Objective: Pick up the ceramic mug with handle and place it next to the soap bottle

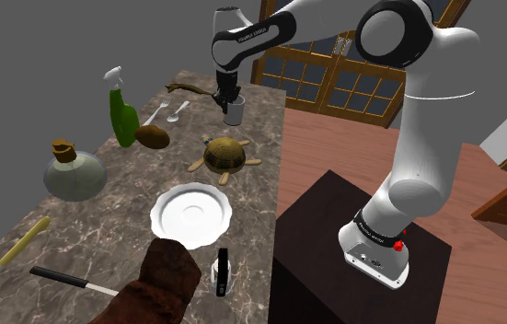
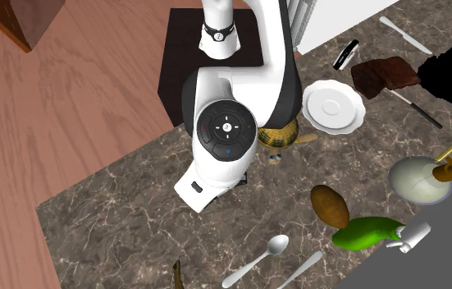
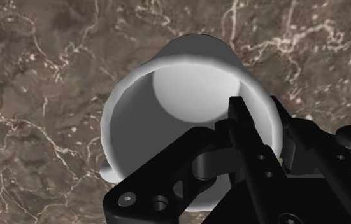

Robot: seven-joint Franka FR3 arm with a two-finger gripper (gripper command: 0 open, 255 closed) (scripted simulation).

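One marbled counter [image 1: 132, 198], one white arm [image 1: 417, 120], one mug [image 3: 167, 95] in the pincer [image 1: 231, 99].
The counter spreads beneath the pincer. A green soap bottle [image 1: 121, 118] stands well apart from it, off to the shoulder view's left, with a spoon [image 1: 180, 109] lying between. The plain white mug is upright directly under the pincer, which pinches its wall: one black finger [image 3: 241, 127] inside the rim, the other outside.
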